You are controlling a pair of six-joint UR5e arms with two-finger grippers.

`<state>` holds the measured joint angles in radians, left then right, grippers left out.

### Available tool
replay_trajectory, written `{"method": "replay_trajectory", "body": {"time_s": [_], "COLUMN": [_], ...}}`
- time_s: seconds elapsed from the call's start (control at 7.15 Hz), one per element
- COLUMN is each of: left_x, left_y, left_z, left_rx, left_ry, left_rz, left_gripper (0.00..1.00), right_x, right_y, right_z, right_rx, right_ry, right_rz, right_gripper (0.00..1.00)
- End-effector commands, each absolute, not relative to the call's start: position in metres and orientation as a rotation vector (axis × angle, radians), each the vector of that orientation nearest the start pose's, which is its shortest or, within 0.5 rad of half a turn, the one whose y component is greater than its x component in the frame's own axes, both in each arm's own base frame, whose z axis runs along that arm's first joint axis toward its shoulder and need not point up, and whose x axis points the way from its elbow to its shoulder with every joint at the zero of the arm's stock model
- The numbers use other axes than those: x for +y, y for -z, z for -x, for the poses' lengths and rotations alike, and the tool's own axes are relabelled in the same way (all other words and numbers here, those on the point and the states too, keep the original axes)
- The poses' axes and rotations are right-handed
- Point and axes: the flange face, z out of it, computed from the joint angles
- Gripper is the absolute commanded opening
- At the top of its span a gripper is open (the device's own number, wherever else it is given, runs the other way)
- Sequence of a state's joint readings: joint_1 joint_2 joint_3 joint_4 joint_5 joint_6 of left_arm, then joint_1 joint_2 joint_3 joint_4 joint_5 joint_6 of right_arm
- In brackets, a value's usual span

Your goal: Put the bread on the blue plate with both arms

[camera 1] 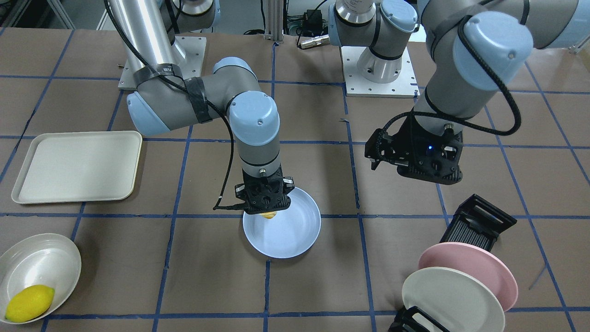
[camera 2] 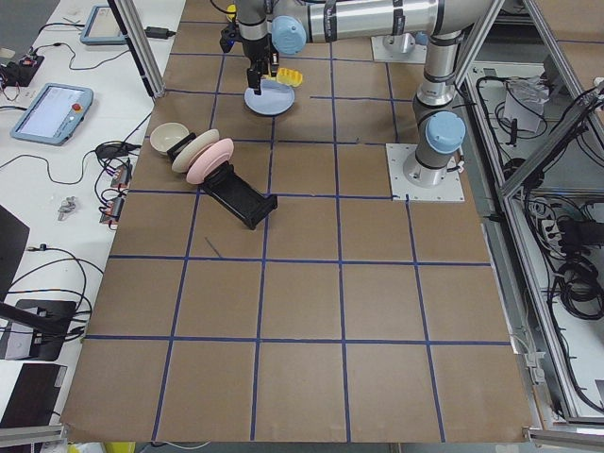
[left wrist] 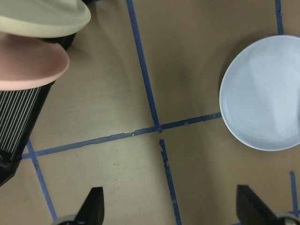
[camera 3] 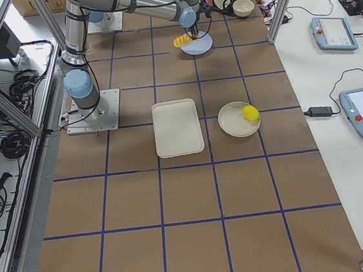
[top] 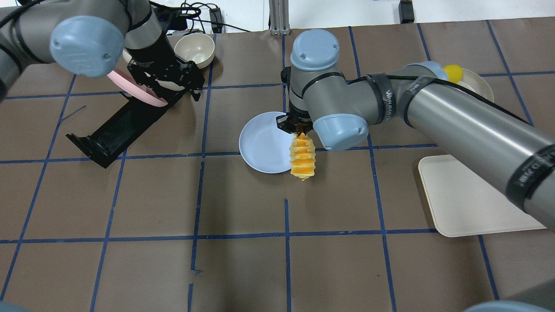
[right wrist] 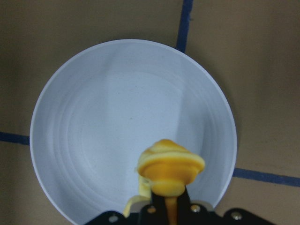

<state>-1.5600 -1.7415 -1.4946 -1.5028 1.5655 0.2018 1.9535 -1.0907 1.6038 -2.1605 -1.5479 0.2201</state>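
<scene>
Bread (top: 302, 158) in right tool (top: 299, 130), over blue plate (top: 260, 143)

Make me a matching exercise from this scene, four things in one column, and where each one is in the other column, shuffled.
1 bread
2 blue plate
3 lemon
4 pink plate

A flat on the table, nothing on it
B in the white bowl
C propped in the black rack
D hanging from the right gripper

Pairs: 1-D, 2-A, 3-B, 4-C
</scene>
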Motion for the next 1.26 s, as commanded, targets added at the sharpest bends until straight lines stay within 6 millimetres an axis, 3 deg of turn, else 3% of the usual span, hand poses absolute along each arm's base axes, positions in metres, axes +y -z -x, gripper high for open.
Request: {"method": "replay_trajectory", "body": {"time_s": [0.0, 0.28, 0.7, 0.84, 0.98, 1.12], "left_x": [-0.531, -0.540, -0.533, -0.531, -0.533, -0.534], "left_y": [-0.475, -0.465, -0.479, -0.482, -0.477, -0.475], "left_z": [0.125, 0.122, 0.121, 0.121, 0.122, 0.121], "left_rx": [3.143, 3.140, 3.137, 3.137, 3.138, 3.137], "left_ry": [-0.032, -0.067, -0.111, -0.125, -0.149, -0.145], "left_rz": [-0.263, -0.110, -0.104, -0.104, -0.101, -0.099], "left_gripper": [1.00, 1.00, 1.00, 1.00, 1.00, 1.00], "right_x": [-0.552, -0.561, -0.571, -0.570, -0.570, -0.571], "right_y": [-0.235, -0.241, -0.233, -0.232, -0.233, -0.236], "right_z": [-0.380, -0.384, -0.392, -0.392, -0.392, -0.391], "right_rx": [3.085, 3.073, 3.074, 3.074, 3.073, 3.072], "right_ry": [0.069, 0.098, 0.089, 0.084, 0.088, 0.095], "right_rz": [0.283, 0.290, 0.290, 0.293, 0.293, 0.290], "right_gripper": [0.05, 0.05, 0.05, 0.33, 0.97, 1.00]}}
